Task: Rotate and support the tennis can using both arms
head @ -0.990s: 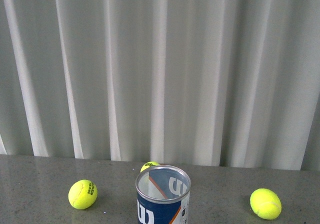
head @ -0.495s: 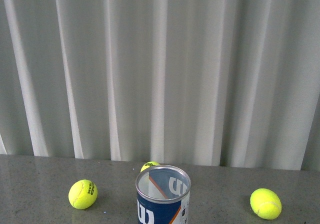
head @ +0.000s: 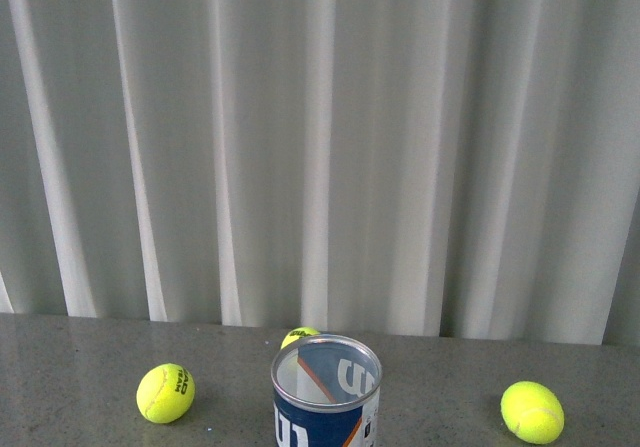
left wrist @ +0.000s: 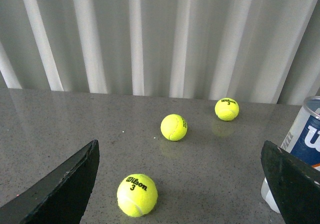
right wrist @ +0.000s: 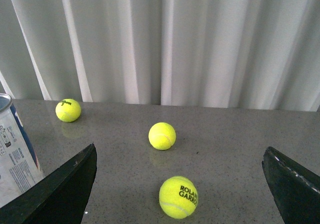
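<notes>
In the front view, the tennis can (head: 326,391) is seen standing upright on the grey surface (head: 80,352), its long axis vertical and its silver rim open toward the camera; only its upper part is shown above the lower edge of the picture. Neither arm is shown here, so nothing about the fingers can be read from this view. Three tennis balls lie around the can: one well off to its left (head: 165,393), one well off to its right (head: 532,411), one just behind the rim (head: 299,336).

In the left wrist view, the left fingers (left wrist: 182,184) are spread wide, and nothing is held between them. The can (left wrist: 300,149) is found outside that span, just beyond the one finger (left wrist: 292,181) that partly hides its base, and it is not touched. Three balls are seen ahead of the fingers.

In the right wrist view, the right fingers (right wrist: 182,186) are likewise spread wide and empty. The can (right wrist: 15,149) lies off to one side, just past a finger (right wrist: 62,191), apart from it.

The can is judged to stand between the two arms, about equally near each, so each would have to be turned inward toward the upright tube.
</notes>
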Controlling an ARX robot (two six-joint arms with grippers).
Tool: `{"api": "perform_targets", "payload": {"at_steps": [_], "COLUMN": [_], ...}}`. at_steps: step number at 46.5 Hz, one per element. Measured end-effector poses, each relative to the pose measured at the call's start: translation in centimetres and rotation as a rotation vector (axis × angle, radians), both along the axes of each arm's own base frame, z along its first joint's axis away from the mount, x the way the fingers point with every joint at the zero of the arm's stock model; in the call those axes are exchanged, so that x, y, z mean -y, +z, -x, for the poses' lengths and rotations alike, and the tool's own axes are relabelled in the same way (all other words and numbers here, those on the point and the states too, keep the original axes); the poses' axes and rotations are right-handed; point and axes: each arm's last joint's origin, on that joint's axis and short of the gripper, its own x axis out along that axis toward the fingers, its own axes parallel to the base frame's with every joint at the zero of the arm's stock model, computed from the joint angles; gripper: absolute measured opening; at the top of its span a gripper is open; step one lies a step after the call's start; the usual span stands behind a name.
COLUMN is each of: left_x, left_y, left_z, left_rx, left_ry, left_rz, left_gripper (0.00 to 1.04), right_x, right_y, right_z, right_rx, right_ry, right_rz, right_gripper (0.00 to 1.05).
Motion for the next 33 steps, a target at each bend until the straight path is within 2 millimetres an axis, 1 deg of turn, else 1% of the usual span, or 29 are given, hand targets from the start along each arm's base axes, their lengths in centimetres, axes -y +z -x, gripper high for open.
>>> {"api": "perform_targets", "payload": {"at_steps": [33], "left_x": [0.0], "left_y": [0.0], "left_z": [0.0], "left_rx": [0.0], "left_ry": [0.0], "left_rz": [0.0], "left_gripper": [0.98], "right_x": [0.0], "right_y": [0.0], "right_z": [0.0], "right_rx": [0.0], "right_ry": [0.0], "right_rz": [0.0], "right_gripper": [0.98]}}
